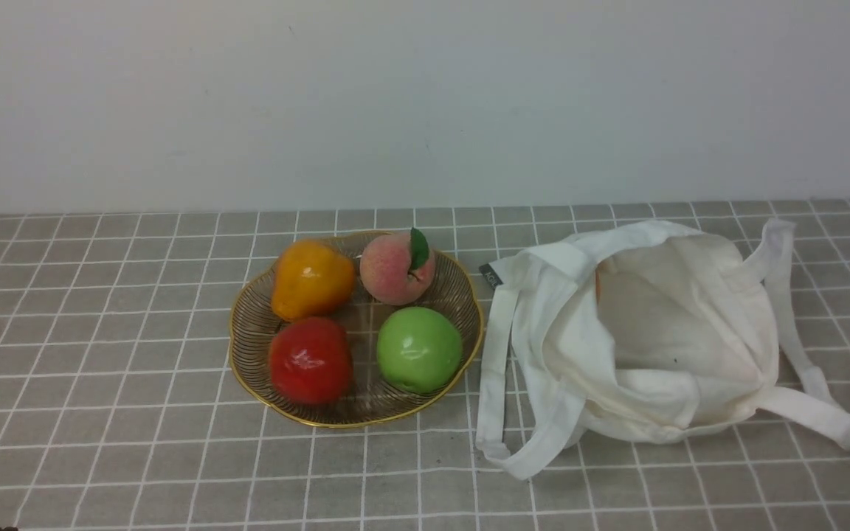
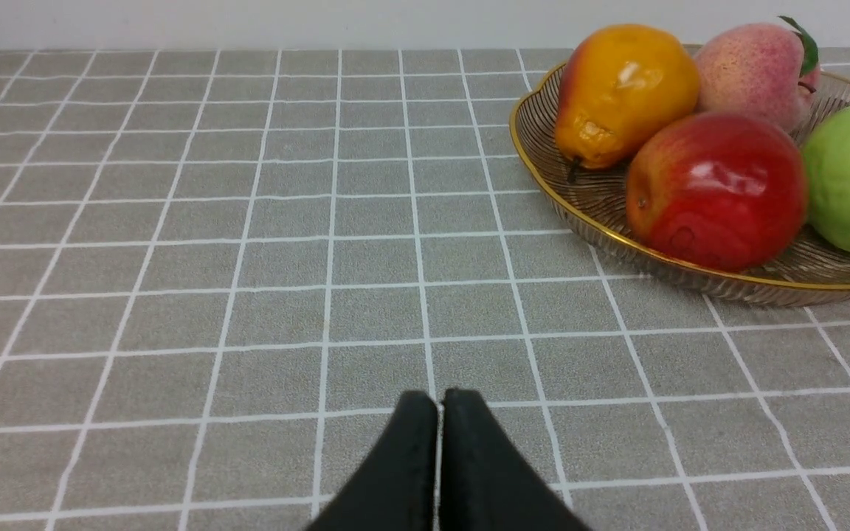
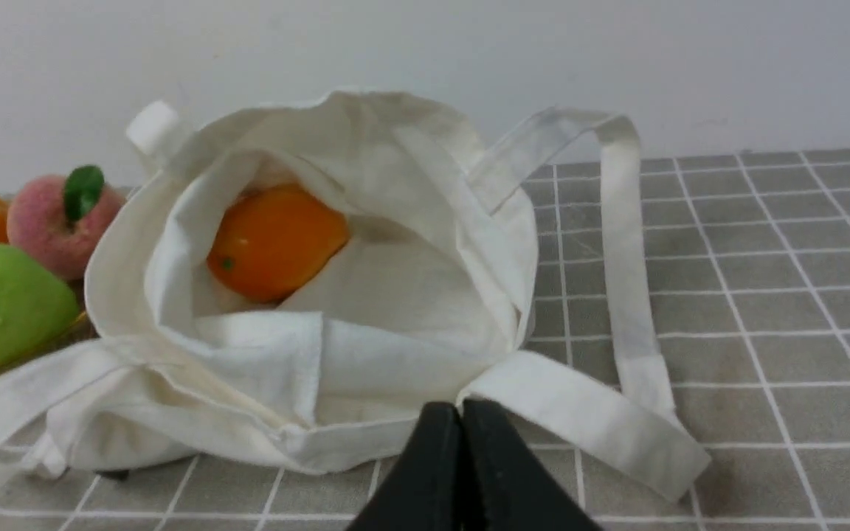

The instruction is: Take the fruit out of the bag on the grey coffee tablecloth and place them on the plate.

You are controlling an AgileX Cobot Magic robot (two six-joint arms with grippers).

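The red apple point(image 1: 311, 360) lies on the brownish ribbed plate point(image 1: 355, 424) at its near left, and shows in the left wrist view point(image 2: 716, 190) on the plate point(image 2: 690, 267). The off-white bag point(image 1: 661, 332) lies open to the right of the plate on the grey checked tablecloth point(image 1: 100, 369). In the right wrist view an orange fruit point(image 3: 274, 240) sits inside the bag point(image 3: 366, 354). My left gripper point(image 2: 438, 402) is shut and empty over bare cloth, apart from the plate. My right gripper point(image 3: 460, 413) is shut and empty just in front of the bag's near edge. Neither gripper shows in the front view.
An orange-yellow pear point(image 1: 312, 279), a pink peach with a leaf point(image 1: 397, 268) and a green apple point(image 1: 419, 349) share the plate. The bag's long straps point(image 1: 497, 354) trail on the cloth beside it. A white wall stands behind the table.
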